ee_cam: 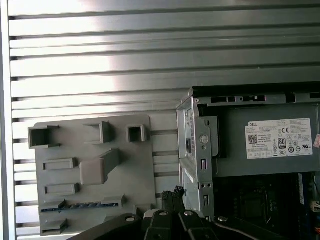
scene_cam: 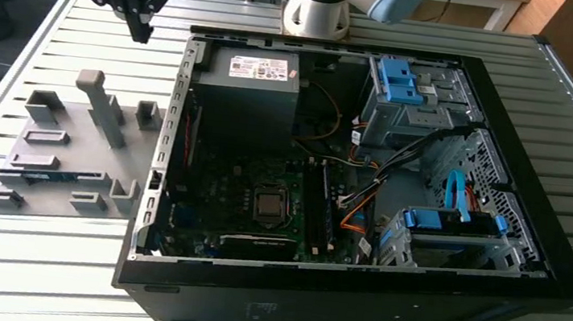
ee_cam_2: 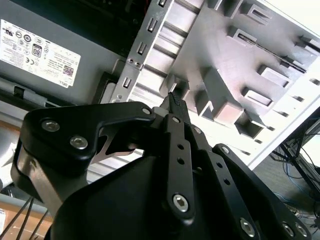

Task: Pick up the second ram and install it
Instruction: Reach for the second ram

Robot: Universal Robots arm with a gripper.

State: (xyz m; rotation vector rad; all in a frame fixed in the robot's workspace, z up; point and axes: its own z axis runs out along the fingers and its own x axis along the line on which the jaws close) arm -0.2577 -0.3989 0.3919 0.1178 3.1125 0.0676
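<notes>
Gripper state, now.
Gripper: closed, holding nothing, raised over the table. The second ram lies in the grey holder.

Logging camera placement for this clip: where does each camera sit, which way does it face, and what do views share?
Exterior view: off the arm, above, looking down on the open computer case and grey holder tray; arm base and tool show.
First wrist view: on the arm, facing down past the tool at the tray holding the second ram.
Second wrist view: on the arm, close behind the tool, facing the tray.
Shared: all show tray, power supply and tool.
</notes>
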